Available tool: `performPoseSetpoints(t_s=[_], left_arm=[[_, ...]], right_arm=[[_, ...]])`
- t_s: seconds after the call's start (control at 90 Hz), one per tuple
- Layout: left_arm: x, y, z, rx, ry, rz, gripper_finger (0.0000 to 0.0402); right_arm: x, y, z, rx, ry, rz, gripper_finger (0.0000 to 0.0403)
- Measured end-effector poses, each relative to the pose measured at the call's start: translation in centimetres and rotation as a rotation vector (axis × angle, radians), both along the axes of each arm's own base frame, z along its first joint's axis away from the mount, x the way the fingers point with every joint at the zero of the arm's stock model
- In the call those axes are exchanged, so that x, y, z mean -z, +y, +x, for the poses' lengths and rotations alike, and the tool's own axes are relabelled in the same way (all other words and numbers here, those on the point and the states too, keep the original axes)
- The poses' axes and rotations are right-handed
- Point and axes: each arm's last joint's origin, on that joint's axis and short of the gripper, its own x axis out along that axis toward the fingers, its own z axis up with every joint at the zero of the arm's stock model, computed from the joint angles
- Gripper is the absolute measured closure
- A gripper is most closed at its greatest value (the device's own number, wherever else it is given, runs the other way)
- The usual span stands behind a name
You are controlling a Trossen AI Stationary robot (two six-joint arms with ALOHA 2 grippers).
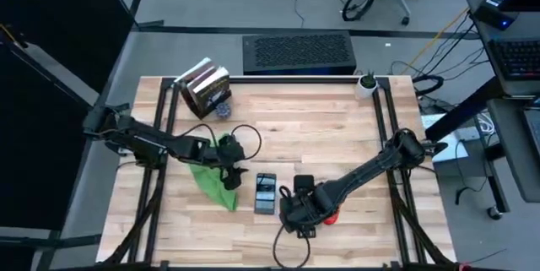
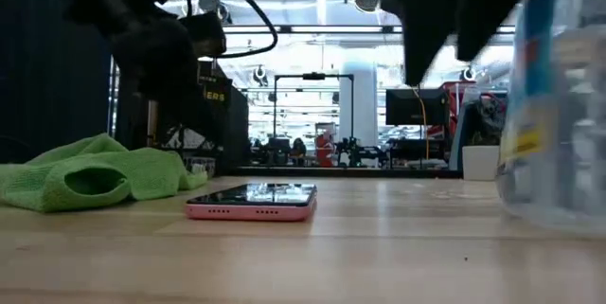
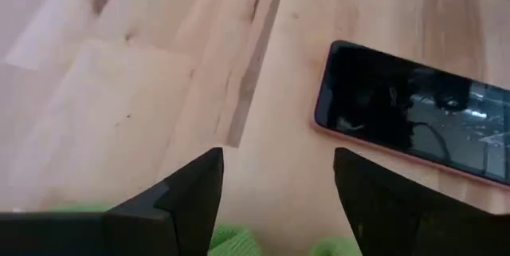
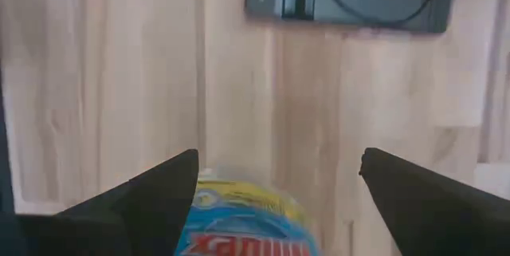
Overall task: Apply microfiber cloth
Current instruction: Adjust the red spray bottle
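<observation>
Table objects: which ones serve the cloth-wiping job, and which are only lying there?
For the job:
bright green soft microfiber cloth
flat pink-edged phone with black screen
left tool
clear plastic spray bottle

Lying about:
stack of books
small white cup

Two dark matte arms, jointed segments, bulky black wrists. Black cable loops off left arm (image 1: 160,144) nr phone (image 1: 265,193); another loops below right arm (image 1: 371,168). Fingers (image 3: 187,200) black, wedge-shaped.
</observation>
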Motion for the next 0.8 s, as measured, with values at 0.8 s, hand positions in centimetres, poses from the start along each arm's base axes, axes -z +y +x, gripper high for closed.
performPoseSetpoints(t_s=[0.8], left_arm=[[-3.7,0.5,-4.3,-0.063,0.073,-0.018,0.0181]], right_arm=[[0.0,1.0,0.3,0.108,-0.136,0.047,0.0064]])
